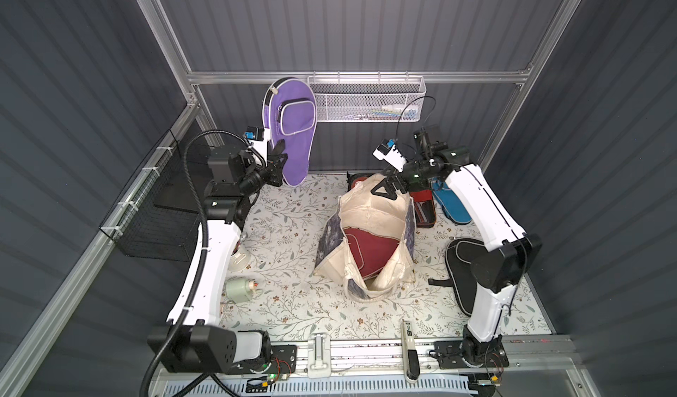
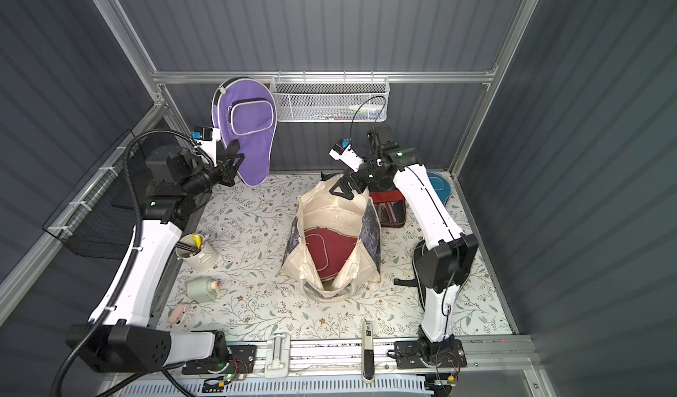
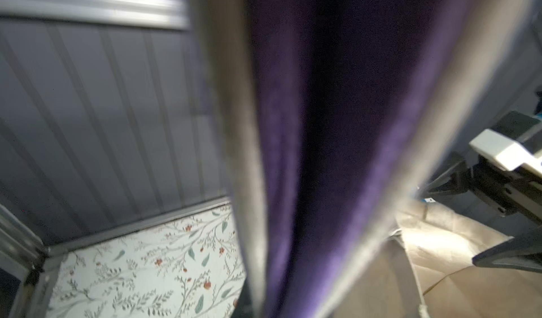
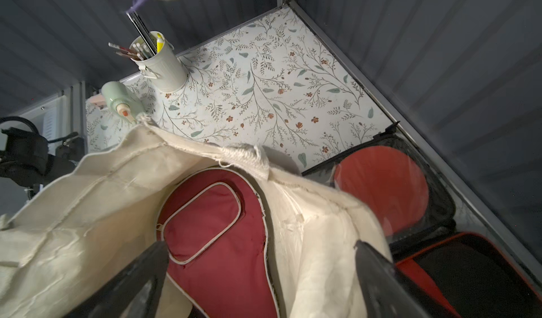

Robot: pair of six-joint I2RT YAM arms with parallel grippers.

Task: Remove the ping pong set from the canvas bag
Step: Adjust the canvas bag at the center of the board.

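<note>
My left gripper (image 1: 280,151) is shut on the purple paddle cover (image 1: 293,127) of the ping pong set and holds it upright in the air at the back left; the cover (image 3: 337,155) fills the left wrist view. The cream canvas bag (image 1: 366,208) stands open mid-table with a maroon cover (image 1: 370,252) inside. My right gripper (image 1: 384,190) hangs open over the bag's far rim, its jaws (image 4: 259,249) wide apart above the maroon cover (image 4: 217,237). A red-and-black case (image 1: 425,212), a blue cover (image 1: 452,208) and a black cover (image 1: 459,263) lie on the table at the right.
A white cup of pens (image 2: 196,254) and a pale green bottle (image 1: 240,289) lie at the left near my left arm. A white mesh basket (image 1: 366,98) hangs on the back wall and a black wire basket (image 1: 157,223) on the left wall. A white-and-black tool (image 1: 408,344) lies at the front edge.
</note>
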